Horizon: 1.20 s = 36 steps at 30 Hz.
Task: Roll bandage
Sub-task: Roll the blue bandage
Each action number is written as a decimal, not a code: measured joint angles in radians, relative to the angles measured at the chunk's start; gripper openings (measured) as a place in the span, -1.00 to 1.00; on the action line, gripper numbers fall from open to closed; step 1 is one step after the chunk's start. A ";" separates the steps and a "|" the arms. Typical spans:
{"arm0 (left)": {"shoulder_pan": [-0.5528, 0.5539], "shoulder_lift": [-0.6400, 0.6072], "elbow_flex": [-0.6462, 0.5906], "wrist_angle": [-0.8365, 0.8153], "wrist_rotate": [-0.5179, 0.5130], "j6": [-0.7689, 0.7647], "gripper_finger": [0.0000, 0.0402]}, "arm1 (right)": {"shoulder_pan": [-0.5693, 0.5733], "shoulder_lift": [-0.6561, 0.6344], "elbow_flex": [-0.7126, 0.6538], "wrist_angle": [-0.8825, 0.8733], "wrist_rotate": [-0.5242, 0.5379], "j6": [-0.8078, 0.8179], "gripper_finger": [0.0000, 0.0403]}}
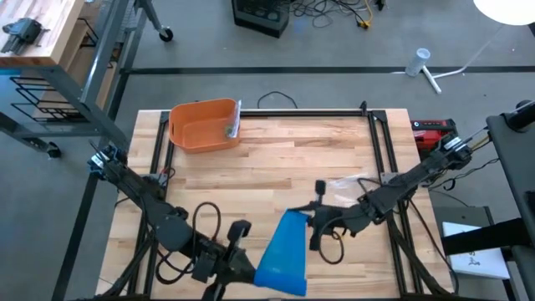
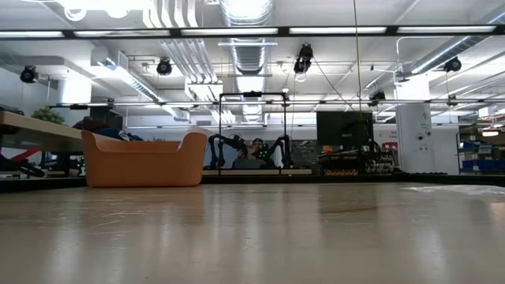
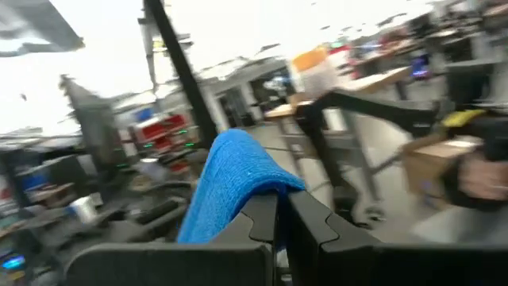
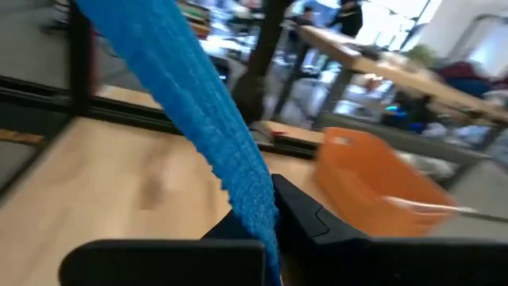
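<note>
blue bandage (image 1: pixel 282 255) stretched between left hand (image 1: pixel 242 272), right hand (image 1: pixel 311 219)

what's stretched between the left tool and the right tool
The blue bandage spans from the left tool to the right tool, both shut on it, clearest in the high view.

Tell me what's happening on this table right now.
Both robot arms hold a blue bandage up over the near edge of the wooden table. The left hand is shut on one end and the right hand is shut on the other, so the cloth hangs spread between them. It is not rolled yet. An orange bin sits at the far side.
</note>
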State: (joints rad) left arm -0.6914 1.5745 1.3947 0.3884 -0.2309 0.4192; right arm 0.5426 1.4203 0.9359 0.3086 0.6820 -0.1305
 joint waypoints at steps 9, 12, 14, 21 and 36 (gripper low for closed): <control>0.023 -0.038 -0.021 -0.011 -0.194 0.075 -1.00 | 0.047 0.115 0.117 0.022 0.001 0.006 -1.00; 0.025 -0.067 -0.023 -0.057 -0.203 0.073 -1.00 | 0.079 0.121 0.140 0.017 0.035 0.001 -1.00; 0.024 -0.086 -0.026 -0.066 -0.218 0.072 -1.00 | 0.097 0.121 0.143 0.019 0.055 0.001 -1.00; 0.025 -0.137 -0.028 -0.106 -0.282 0.078 -1.00 | 0.134 0.121 0.143 0.016 0.062 0.017 -1.00; 0.042 -0.111 -0.031 -0.149 -0.435 0.120 -1.00 | 0.147 0.121 0.201 0.023 0.041 0.052 -1.00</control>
State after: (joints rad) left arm -0.6498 1.4634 1.3636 0.2392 -0.6662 0.5388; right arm 0.6895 1.5410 1.1372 0.3315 0.7231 -0.0782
